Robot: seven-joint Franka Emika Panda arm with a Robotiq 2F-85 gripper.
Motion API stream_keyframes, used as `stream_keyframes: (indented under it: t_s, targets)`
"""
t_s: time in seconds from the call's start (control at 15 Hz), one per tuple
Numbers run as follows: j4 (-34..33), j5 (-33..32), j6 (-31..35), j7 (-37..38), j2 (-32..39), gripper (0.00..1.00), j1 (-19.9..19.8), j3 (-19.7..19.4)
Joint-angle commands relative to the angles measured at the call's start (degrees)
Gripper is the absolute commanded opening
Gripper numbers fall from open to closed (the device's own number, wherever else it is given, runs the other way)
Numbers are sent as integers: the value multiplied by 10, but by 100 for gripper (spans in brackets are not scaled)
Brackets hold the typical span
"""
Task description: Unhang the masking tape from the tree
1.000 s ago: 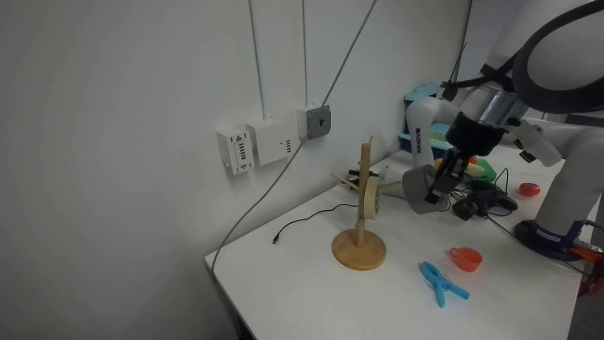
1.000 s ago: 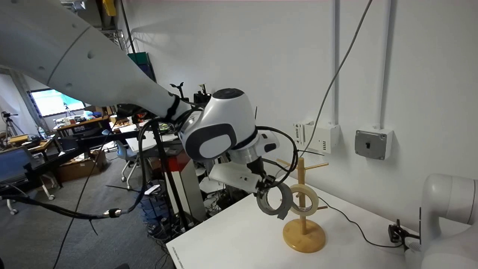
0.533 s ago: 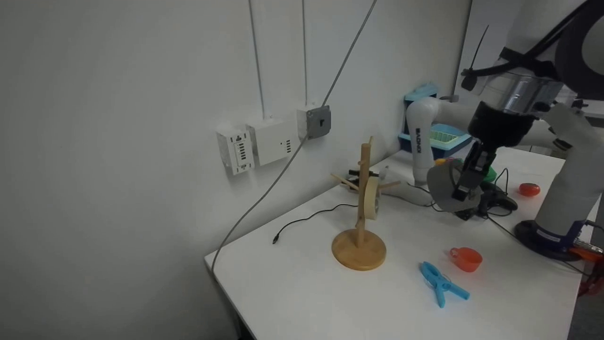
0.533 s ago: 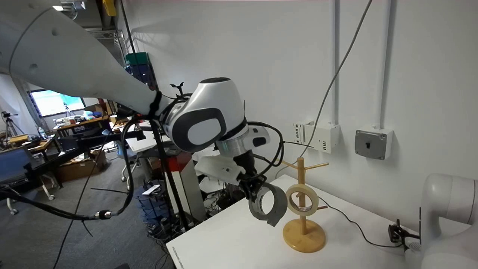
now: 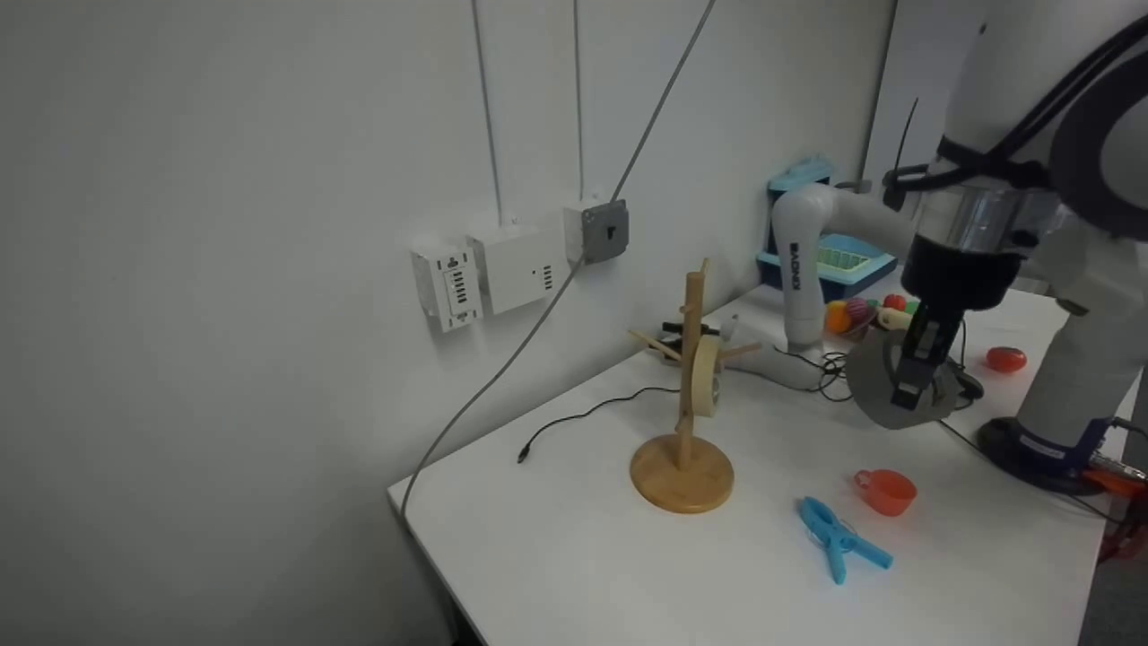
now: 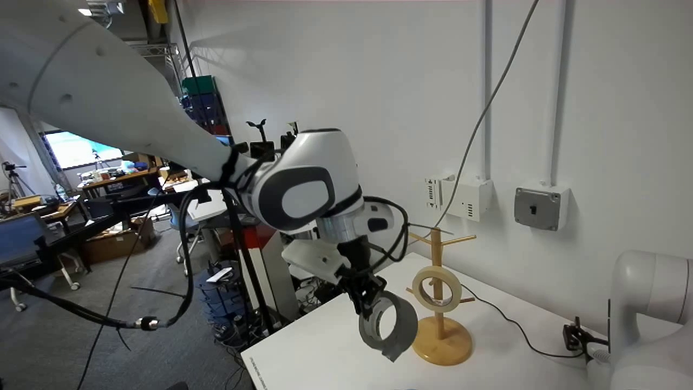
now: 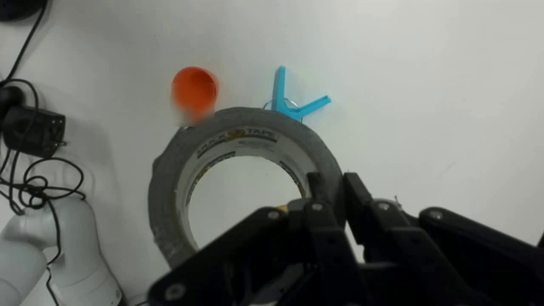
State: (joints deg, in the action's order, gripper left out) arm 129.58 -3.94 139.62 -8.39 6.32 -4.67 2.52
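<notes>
In the wrist view, the gripper (image 7: 332, 182) enters from the lower edge of the frame and is closed on the wall of a grey tape roll (image 7: 246, 119). One of its fingers (image 7: 357, 191) bears on the outside of the ring; the opposite one sits inside the centre hole. The core carries the lettering "DUCK TAPE". At upper centre lies a blue clamp (image 7: 280, 102), partly covered by the roll. An orange-red cup (image 7: 193, 91) lies to the left of the clamp. A black device (image 7: 36, 131) and a second white arm (image 7: 80, 242) occupy the left side.

In an exterior view, the masking tape (image 6: 436, 271) hangs on a peg of the tree (image 6: 440, 327), right of centre in the lower half of the frame. The tree stands upright on a white table (image 6: 325, 352). To the left of the tree, the gripper points downward and holds the grey tape roll. The main arm (image 6: 135, 108) extends from the upper left corner. A grey switch box (image 6: 537, 209) is mounted on the wall (image 6: 335, 65) at the right.

In an exterior view, a red oval object (image 5: 1006, 360) lies near the right edge. The tree stands right of centre, with the masking tape nearly edge-on. The gripper and the grey tape roll are at the right of the frame, above the table and well apart from the tree.
</notes>
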Motion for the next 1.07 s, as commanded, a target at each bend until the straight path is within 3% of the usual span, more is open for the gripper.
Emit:
stream_keyframes:
  t_s: [0.0,0.27,0.6,1.0]
  targets:
    - [-59,-18,65,5,122,4,8,-26]
    - [-151,-20,109,-4,235,4,6,-40]
    - [-258,-28,106,-2,324,4,6,-54]
    - [-306,-28,95,0,376,4,4,-65]
